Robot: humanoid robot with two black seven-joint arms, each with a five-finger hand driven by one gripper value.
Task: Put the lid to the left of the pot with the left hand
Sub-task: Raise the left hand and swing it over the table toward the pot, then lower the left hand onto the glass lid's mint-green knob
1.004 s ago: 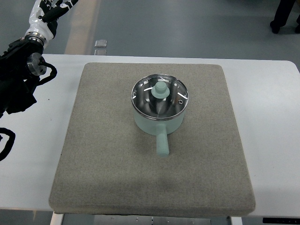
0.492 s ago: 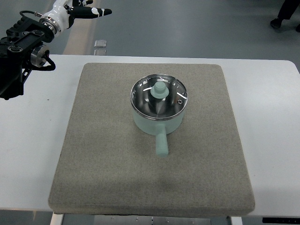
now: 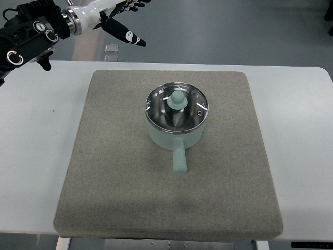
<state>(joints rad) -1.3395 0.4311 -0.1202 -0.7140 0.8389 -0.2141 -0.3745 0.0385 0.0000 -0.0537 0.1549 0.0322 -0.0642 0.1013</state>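
The glass lid (image 3: 177,105), with its mint knob, sits closed on the mint pot (image 3: 176,130) near the middle of the grey mat (image 3: 114,172); the pot's handle points toward six o'clock; the mat lies on the white table (image 3: 36,156); at eleven o'clock, well apart from the pot, the left hand (image 3: 115,18) hovers with fingers spread, holding nothing.
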